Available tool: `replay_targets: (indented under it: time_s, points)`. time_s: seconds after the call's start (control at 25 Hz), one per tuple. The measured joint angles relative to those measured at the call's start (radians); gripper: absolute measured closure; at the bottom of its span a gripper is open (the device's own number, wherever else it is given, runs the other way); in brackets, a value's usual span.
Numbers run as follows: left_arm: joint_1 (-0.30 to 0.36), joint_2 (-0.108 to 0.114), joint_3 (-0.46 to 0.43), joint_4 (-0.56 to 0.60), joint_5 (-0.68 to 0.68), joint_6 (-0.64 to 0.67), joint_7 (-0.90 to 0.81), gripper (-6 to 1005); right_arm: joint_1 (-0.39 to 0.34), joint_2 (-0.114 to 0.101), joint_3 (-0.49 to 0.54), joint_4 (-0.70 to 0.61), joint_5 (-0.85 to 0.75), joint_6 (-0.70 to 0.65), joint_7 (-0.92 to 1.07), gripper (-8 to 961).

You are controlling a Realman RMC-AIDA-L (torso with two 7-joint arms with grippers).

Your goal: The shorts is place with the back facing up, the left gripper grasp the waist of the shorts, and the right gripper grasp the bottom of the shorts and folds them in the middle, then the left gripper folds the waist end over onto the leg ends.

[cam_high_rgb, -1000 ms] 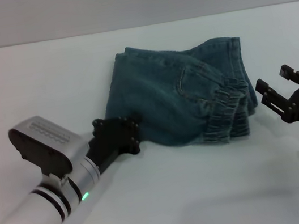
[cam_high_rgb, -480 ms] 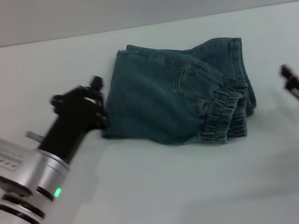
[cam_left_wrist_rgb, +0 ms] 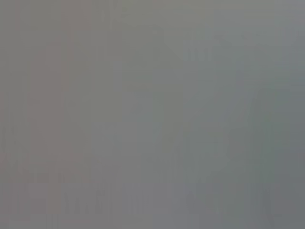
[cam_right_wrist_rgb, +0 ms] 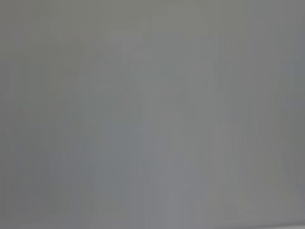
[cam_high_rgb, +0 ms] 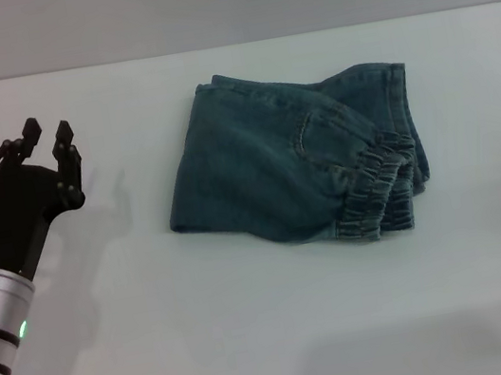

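Withdrawn from the shorts since the earlier frames, the left gripper (cam_high_rgb: 47,137) now hovers at the left of the head view with its black fingers (cam_high_rgb: 63,138) apart and empty, well clear of the garment, while the right gripper has left the view altogether. Folded into a compact bundle, the shorts (cam_high_rgb: 286,167) lie at centre on the white table (cam_high_rgb: 257,340), the waist (cam_high_rgb: 376,188) gathered along the lower right edge. No legible writing shows; both wrist views are blank grey.
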Motion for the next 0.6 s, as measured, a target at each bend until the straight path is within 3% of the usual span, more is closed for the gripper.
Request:
replay_targets:
  time_s: [0.28,0.36,0.6]
  points:
    - [0.005,0.001,-0.003,0.018,-0.020,-0.002,-0.063,718,-0.043,0.002,0.000,-0.030,-0.015,0.057,0.000,350]
    - [0.005,0.000,-0.003,0.022,-0.021,-0.005,-0.061,466,-0.041,0.001,0.004,-0.041,-0.038,0.068,0.000,350]
    - [0.005,0.001,-0.004,0.034,-0.022,-0.008,-0.056,450,-0.043,0.000,0.010,-0.043,-0.046,0.093,0.000,350]
